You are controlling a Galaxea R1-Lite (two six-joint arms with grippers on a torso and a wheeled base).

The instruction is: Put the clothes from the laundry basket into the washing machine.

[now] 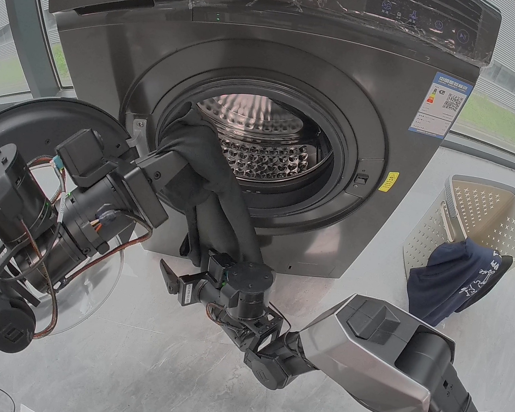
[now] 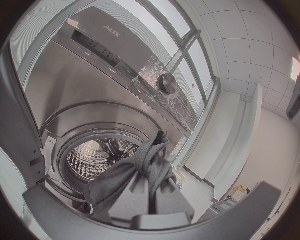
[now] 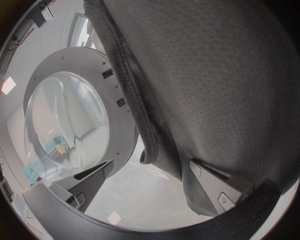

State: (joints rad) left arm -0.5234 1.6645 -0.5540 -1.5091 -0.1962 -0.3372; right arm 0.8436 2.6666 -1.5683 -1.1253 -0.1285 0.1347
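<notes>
A dark grey garment (image 1: 221, 192) hangs over the left rim of the washing machine's open drum (image 1: 267, 135) and trails down the front panel. My left gripper (image 1: 172, 163) is at that rim, shut on a bunched part of the garment (image 2: 115, 181), with the cloth pinched at the gripper (image 2: 152, 184). My right gripper (image 1: 178, 268) sits low, just under the garment's hanging hem, and is open. In the right wrist view the garment (image 3: 203, 78) drapes against one finger (image 3: 195, 168) of my right gripper (image 3: 152, 167); the other finger (image 3: 109, 168) is bare.
The round glass door (image 1: 35, 128) stands swung open at the left, behind my left arm. A beige laundry basket (image 1: 489, 217) stands upright on the floor at the right, with a navy garment (image 1: 456, 275) spilling out. Grey floor lies in front of the machine.
</notes>
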